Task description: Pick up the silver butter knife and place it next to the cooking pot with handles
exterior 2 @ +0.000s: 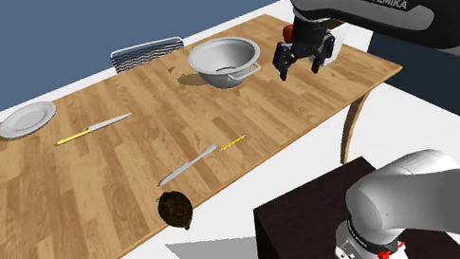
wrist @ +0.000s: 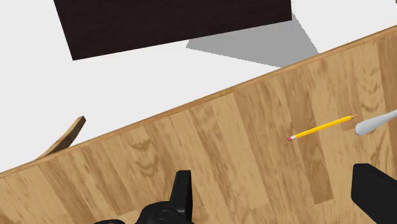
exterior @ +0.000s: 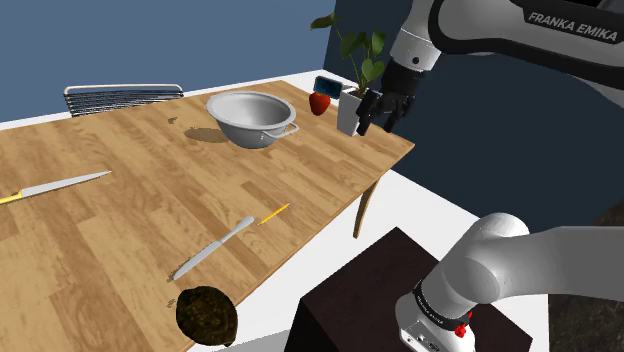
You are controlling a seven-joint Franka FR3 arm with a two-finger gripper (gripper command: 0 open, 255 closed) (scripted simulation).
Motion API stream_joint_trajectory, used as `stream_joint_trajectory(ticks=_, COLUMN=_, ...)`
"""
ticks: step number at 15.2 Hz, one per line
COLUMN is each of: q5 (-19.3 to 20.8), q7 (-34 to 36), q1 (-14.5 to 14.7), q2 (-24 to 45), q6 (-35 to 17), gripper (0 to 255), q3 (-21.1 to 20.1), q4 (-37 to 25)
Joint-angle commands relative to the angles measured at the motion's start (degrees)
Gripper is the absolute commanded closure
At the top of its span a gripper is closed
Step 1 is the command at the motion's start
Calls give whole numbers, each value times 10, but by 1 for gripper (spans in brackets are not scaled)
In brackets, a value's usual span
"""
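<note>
The silver butter knife (exterior: 212,248) (exterior 2: 186,166) lies flat near the table's front edge, beside a yellow pencil (exterior: 274,213) (exterior 2: 232,142). The pale grey cooking pot with handles (exterior: 250,118) (exterior 2: 224,61) stands at the far side of the wooden table (exterior: 120,220). My black gripper (exterior: 378,122) (exterior 2: 301,67) hangs open above the table corner, to the shoulder view's right of the pot, holding nothing. In the wrist view the gripper (wrist: 277,200) has its fingers wide apart over bare wood; the pencil (wrist: 321,127) and one end of the knife (wrist: 375,122) lie ahead of it.
A second knife with a yellow handle (exterior: 60,186) lies far from the arm. A dark round lump (exterior: 206,315) sits at the front edge. A potted plant (exterior: 352,100), a red fruit (exterior: 320,103), a white plate (exterior 2: 26,117) and a chair back (exterior: 122,96) line the far side. My dark stand (wrist: 172,22) is off the table.
</note>
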State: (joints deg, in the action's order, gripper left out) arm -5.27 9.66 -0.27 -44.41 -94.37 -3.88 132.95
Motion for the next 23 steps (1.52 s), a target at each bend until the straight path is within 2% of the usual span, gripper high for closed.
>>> stream_joint_trajectory(ticks=1, q5=0, q7=0, q1=0, q2=0, q6=0, gripper=0, q3=0, q4=0)
stream_joint_trajectory(ticks=7, q5=-56, q7=167, q1=-7, q2=-17, q6=-41, gripper=0, q3=-97, q4=57)
stream_joint_trajectory(ticks=12, q5=-104, q7=307, q1=-14, q2=5, q6=-83, gripper=0, q3=-186, q4=73)
stream_joint_trajectory(ticks=18, q5=-144, q7=477, q1=-41, q2=74, q6=-144, gripper=0, q3=-300, q4=55)
stream_joint_trajectory(ticks=23, q5=-144, q7=626, q1=-90, q2=165, q6=-199, gripper=0, q3=-405, q4=12)
